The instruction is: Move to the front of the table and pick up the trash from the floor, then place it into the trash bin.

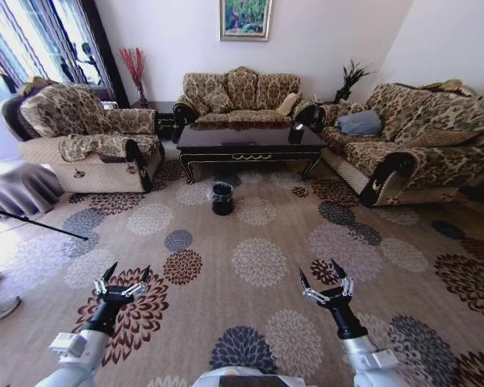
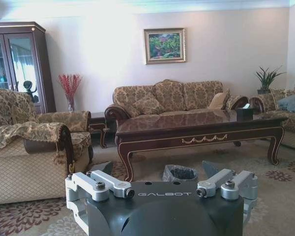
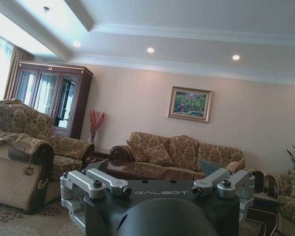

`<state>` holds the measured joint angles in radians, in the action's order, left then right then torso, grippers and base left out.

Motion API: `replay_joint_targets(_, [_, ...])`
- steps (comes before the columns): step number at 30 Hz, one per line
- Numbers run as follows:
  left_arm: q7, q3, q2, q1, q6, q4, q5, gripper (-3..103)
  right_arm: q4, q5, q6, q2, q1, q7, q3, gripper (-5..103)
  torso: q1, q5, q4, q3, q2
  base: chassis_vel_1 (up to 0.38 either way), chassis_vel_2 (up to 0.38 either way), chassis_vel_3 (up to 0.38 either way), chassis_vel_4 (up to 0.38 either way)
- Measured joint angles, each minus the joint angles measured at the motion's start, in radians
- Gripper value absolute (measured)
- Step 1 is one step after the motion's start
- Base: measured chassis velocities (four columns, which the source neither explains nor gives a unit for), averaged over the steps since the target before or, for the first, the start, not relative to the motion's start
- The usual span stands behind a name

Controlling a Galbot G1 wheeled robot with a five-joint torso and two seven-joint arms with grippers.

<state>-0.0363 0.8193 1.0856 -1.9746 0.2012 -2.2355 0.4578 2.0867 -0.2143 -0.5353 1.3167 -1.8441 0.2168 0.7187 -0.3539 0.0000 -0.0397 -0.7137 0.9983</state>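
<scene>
Trash bin (image 1: 221, 197) before table (image 1: 250, 139), between sofas (image 1: 89, 137).

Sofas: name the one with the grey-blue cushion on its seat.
The sofa on the robot's right, along the right wall. The grey-blue cushion lies at its far end; the back sofa and left armchair have none.

Daylight floods in from the tall curtained window (image 1: 28, 36) on my left, washing out that corner. My head view bends strongly at its edges. Recessed round ceiling spotlights (image 3: 150, 50) glow, and the glossy dark wooden coffee table (image 2: 196, 129) throws back glare.
</scene>
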Motion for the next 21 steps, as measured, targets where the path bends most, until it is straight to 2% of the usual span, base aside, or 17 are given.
replay_joint_targets(21, [0.000,0.000,0.000,0.000,0.000,0.000,0.000,100,0.000,0.000,0.000,0.000,0.000,0.000,0.000,100,-0.035,0.0000,0.0000,-0.044,0.079,0.000,0.000,0.000,0.000])
